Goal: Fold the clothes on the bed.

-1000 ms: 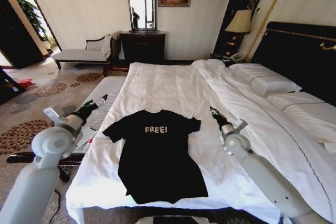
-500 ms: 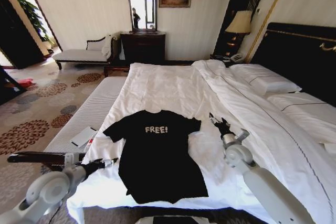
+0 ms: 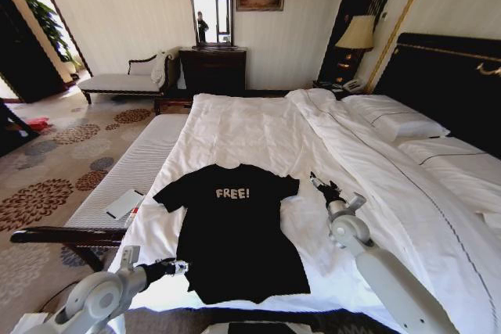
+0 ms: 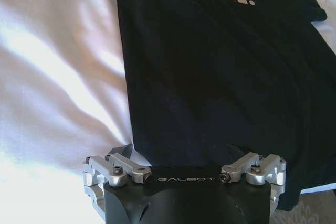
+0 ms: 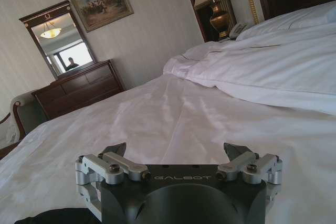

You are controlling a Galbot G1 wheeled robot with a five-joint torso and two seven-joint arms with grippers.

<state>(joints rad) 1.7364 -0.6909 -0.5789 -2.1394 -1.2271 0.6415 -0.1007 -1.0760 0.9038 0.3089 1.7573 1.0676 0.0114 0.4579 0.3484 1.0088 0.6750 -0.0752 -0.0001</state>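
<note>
- Black "FREE!" T-shirt (image 3: 235,228) spread flat, chest up, on the near part of the white-sheeted bed (image 3: 258,127).
- Left gripper (image 3: 177,267) low at the shirt's lower left hem, fingers spread wide.
- Right gripper (image 3: 319,186) just beside the right sleeve, above the sheet, fingers likewise spread.

White bed (image 3: 258,127), black T-shirt (image 3: 239,232) flat atop.
</note>
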